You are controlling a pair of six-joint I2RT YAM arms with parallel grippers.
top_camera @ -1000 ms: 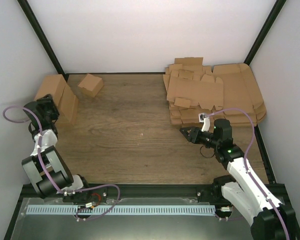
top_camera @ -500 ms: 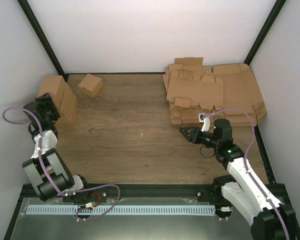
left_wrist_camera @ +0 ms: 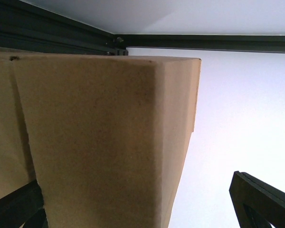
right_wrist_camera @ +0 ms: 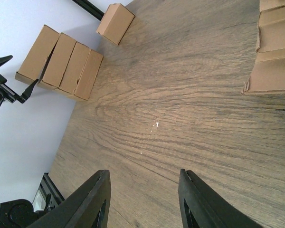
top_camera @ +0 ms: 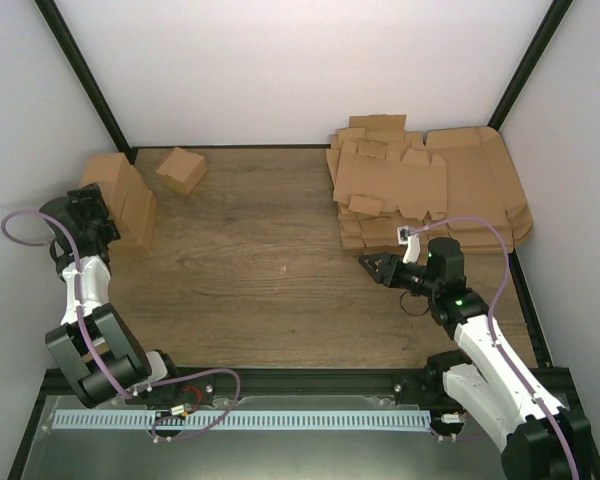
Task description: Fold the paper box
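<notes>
Left gripper wide open; right gripper parted.

Mid table is bare, a wide lane from near edge to back. Sheet stack blocks back right, with the right gripper just off its near corner, nothing between the fingers. Box row and cube box crowd back left, narrow gap between them. Left gripper is tight by the wall — end box sits between its spread jaws, slack on one side.
</notes>
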